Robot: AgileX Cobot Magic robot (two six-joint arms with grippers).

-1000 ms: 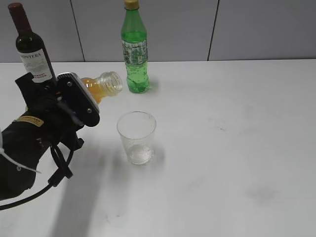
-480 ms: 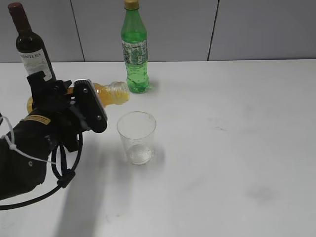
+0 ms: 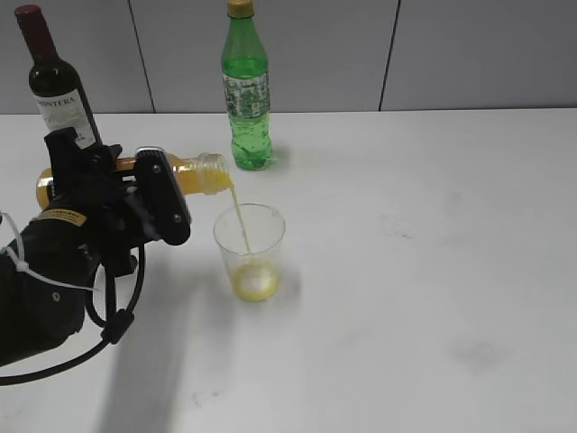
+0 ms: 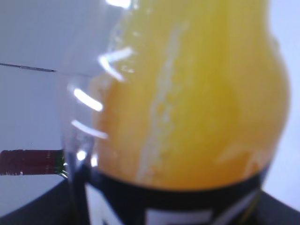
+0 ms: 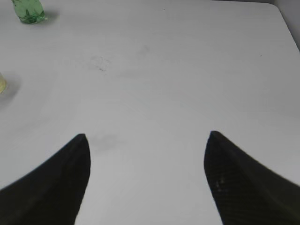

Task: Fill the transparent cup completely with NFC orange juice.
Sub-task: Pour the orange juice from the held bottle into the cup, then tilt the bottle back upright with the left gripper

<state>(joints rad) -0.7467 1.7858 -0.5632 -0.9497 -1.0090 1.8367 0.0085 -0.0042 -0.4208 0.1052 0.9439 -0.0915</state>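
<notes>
The transparent cup stands on the white table with a little orange juice at its bottom. My left gripper is shut on the NFC orange juice bottle, which lies tipped on its side, uncapped, with its mouth above the cup's left rim. A thin stream of juice falls from the mouth into the cup. The left wrist view is filled by the bottle's orange body and its dark label. My right gripper is open and empty over bare table; it does not show in the exterior view.
A dark wine bottle with a white label stands at the back left, just behind my left arm. A tall green plastic bottle stands behind the cup; its base shows in the right wrist view.
My left gripper has tipped the juice bottle further and brought its mouth down over the cup. Juice now streams out and pools in the cup, which was empty before.
</notes>
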